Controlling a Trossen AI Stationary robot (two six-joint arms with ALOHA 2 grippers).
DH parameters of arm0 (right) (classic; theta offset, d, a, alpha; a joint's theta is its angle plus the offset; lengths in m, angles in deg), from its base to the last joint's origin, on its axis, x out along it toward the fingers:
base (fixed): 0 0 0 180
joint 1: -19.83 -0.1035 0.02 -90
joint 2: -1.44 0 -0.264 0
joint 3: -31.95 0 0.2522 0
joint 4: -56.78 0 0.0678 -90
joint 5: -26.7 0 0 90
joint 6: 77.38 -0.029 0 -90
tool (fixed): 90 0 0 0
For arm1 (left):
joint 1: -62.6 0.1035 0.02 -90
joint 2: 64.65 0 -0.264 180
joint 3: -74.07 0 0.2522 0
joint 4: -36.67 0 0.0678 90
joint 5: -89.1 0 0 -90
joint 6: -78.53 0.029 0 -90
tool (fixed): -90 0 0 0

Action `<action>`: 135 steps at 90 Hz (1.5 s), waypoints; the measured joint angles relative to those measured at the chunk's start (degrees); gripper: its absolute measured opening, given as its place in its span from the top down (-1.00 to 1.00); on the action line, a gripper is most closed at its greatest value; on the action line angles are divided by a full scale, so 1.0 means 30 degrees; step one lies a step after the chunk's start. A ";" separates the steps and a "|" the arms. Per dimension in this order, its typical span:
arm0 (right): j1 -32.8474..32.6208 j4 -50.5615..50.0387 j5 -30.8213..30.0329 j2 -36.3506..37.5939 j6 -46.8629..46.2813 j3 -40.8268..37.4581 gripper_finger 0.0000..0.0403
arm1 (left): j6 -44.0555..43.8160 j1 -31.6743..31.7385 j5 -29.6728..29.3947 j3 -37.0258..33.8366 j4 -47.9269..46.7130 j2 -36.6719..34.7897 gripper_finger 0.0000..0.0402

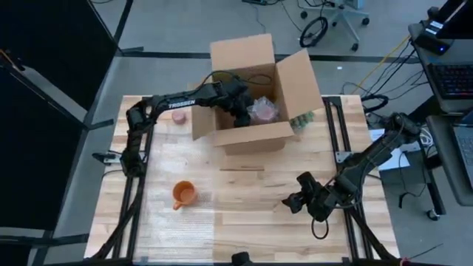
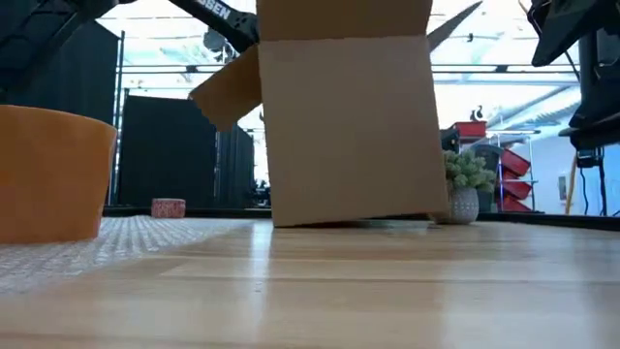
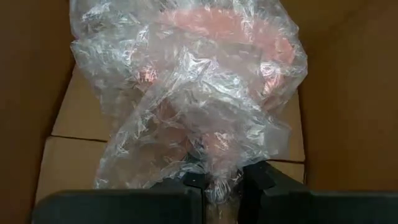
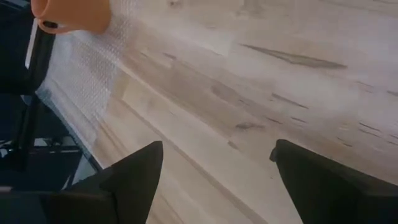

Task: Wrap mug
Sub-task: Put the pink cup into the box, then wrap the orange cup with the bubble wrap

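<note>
Mug (image 1: 183, 194): orange, upright on bubble wrap (image 1: 174, 222), bench front-left. We hold our right end effector (image 1: 294, 201) released, nearer, mug leftward; left end effector (image 3: 214, 186) grasps wrapped bundle (image 3: 193, 93) inside box (image 1: 251, 137).

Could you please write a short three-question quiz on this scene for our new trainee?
1. True or false: the left claw is inside the cardboard box.
2. What is the left claw pinching? A) the orange mug B) a bubble-wrapped bundle C) the small plant
3. Fill in: the orange mug stands on a sheet of ____.

Key
1. True; the left arm reaches into the open box.
2. B; its fingers close on the bubble-wrapped bundle. The small plant sits beside the box.
3. Bubble wrap, while the right claw waits open over bare table.
</note>
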 joint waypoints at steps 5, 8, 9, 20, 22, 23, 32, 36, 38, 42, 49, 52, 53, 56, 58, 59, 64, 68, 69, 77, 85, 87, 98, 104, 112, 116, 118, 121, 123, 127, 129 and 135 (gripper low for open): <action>0.0000 0.0000 0.0000 0.0000 0.0027 0.0000 -0.46 | 0.0000 -0.0025 0.0018 -0.0006 0.0118 0.0007 0.89; 0.0000 -0.0007 -0.0017 0.0000 0.0070 0.0000 -0.46 | 0.0000 -0.0029 0.0018 -0.0006 0.0172 0.0007 0.89; 0.0000 -0.0007 -0.0020 0.0000 0.0097 0.0000 -0.46 | -0.0003 -0.0027 0.0018 -0.0006 0.0180 0.0009 0.89; 0.0000 -0.0015 -0.0066 0.0000 0.0131 0.0000 -0.46 | 0.0000 -0.0034 0.0019 -0.0020 0.0128 0.0022 0.75; 0.0000 -0.0018 -0.0066 0.0000 0.0136 0.0000 -0.46 | 0.0000 -0.0034 0.0025 -0.0020 0.0144 0.0025 0.70; 0.0000 -0.0023 -0.0066 0.0000 0.0137 0.0000 -0.46 | 0.0000 -0.0034 0.0025 -0.0020 0.0158 0.0029 0.68; 0.0000 -0.0041 -0.0063 0.0000 0.0165 0.0000 -0.46 | 0.0000 -0.0041 0.0007 -0.0020 0.0244 0.0049 0.52; 0.0000 -0.0044 -0.0066 0.0000 0.0173 0.0000 -0.46 | 0.0003 -0.0041 -0.0075 -0.0022 0.0234 0.0051 0.47; 0.0000 -0.0044 -0.0066 0.0000 0.0173 0.0000 -0.46 | 0.0015 -0.0041 -0.0106 -0.0027 0.0229 0.0051 0.45; 0.0000 -0.0051 -0.0065 0.0000 0.0173 0.0000 -0.46 | 0.0022 -0.0041 -0.0128 -0.0042 0.0229 0.0058 0.42; 0.0000 -0.0068 -0.0066 0.0000 0.0180 0.0000 -0.46 | 0.0132 -0.0041 -0.0126 -0.0042 0.0210 0.0066 0.37; 0.0000 -0.0074 -0.0066 0.0000 0.0180 0.0000 -0.46 | 0.0160 -0.0041 -0.0112 -0.0042 0.0184 0.0066 0.34; 0.0000 -0.0079 -0.0066 0.0000 0.0180 0.0000 -0.46 | 0.0160 -0.0041 -0.0104 -0.0042 0.0171 0.0070 0.33; 0.0000 -0.0096 -0.0066 0.0000 0.0183 0.0000 -0.46 | 0.0146 -0.0041 -0.0097 -0.0049 0.0126 0.0073 0.30; 0.0000 -0.0122 -0.0066 0.0000 0.0180 0.0000 -0.46 | 0.0123 -0.0041 -0.0093 -0.0049 0.0085 0.0073 0.28; 0.0000 -0.0133 -0.0066 0.0000 0.0180 0.0000 -0.46 | 0.0099 -0.0041 -0.0089 -0.0049 0.0063 0.0073 0.26; 0.0000 -0.0153 -0.0066 0.0000 0.0192 0.0000 -0.46 | 0.0022 -0.0041 -0.0077 -0.0057 -0.0058 0.0076 0.18; 0.0000 -0.0153 -0.0064 0.0000 0.0230 0.0000 -0.46 | 0.0022 -0.0041 -0.0070 -0.0057 -0.0084 0.0073 0.10; 0.0000 -0.0153 -0.0060 0.0000 0.0251 0.0000 -0.46 | 0.0031 -0.0041 -0.0070 -0.0057 -0.0089 0.0077 0.08; 0.0000 -0.0153 -0.0066 0.0000 0.0260 0.0000 -0.46 | 0.0153 -0.0046 -0.0063 -0.0032 -0.0090 0.0073 -0.10; 0.0000 -0.0153 -0.0058 0.0000 0.0260 0.0000 -0.46 | 0.0459 -0.0034 -0.0055 0.0245 -0.0556 -0.0044 -0.23; 0.0000 -0.0153 -0.0065 0.0000 0.0260 0.0000 -0.46 | 0.0547 -0.0041 -0.0063 0.0351 -0.0641 -0.0039 -0.26; 0.0000 -0.0146 -0.0058 0.0000 0.0260 0.0000 -0.46 | 0.0624 -0.0056 -0.0122 0.1222 -0.1171 -0.0033 -0.37; 0.0000 -0.0146 -0.0058 -0.0002 0.0260 0.0000 -0.46 | 0.0648 -0.0056 -0.0148 0.1913 -0.1851 -0.0095 -0.39; 0.0000 -0.0138 -0.0058 -0.0007 0.0253 0.0000 -0.46 | 0.0656 -0.0056 -0.0234 0.2763 -0.3070 -0.0153 -0.40; 0.0000 -0.0158 -0.0058 -0.0007 0.0253 0.0000 -0.46 | 0.0687 -0.0038 -0.0312 0.3198 -0.3894 -0.0153 -0.40; 0.0000 -0.0167 -0.0058 -0.0007 0.0253 0.0000 -0.46 | 0.0705 -0.0034 -0.0332 0.3381 -0.4178 -0.0153 -0.40; 0.0000 -0.0168 -0.0058 -0.0007 0.0258 0.0000 -0.46 | 0.0723 -0.0034 -0.0347 0.3583 -0.4479 -0.0153 -0.40; 0.0000 -0.0168 -0.0058 -0.0007 0.0253 0.0000 -0.46 | 0.0771 -0.0034 -0.0353 0.3671 -0.4615 -0.0159 -0.40; 0.0000 -0.0188 -0.0058 -0.0007 0.0253 0.0000 -0.46 | 0.0895 -0.0027 -0.0366 0.3896 -0.4978 -0.0168 -0.40; 0.0000 -0.0210 -0.0058 -0.0007 0.0257 0.0000 -0.46 | 0.0951 -0.0027 -0.0389 0.4031 -0.5165 -0.0168 -0.40; 0.0000 -0.0233 -0.0058 -0.0007 0.0253 0.0000 -0.46 | 0.0998 -0.0030 -0.0459 0.4730 -0.5832 -0.0168 -0.40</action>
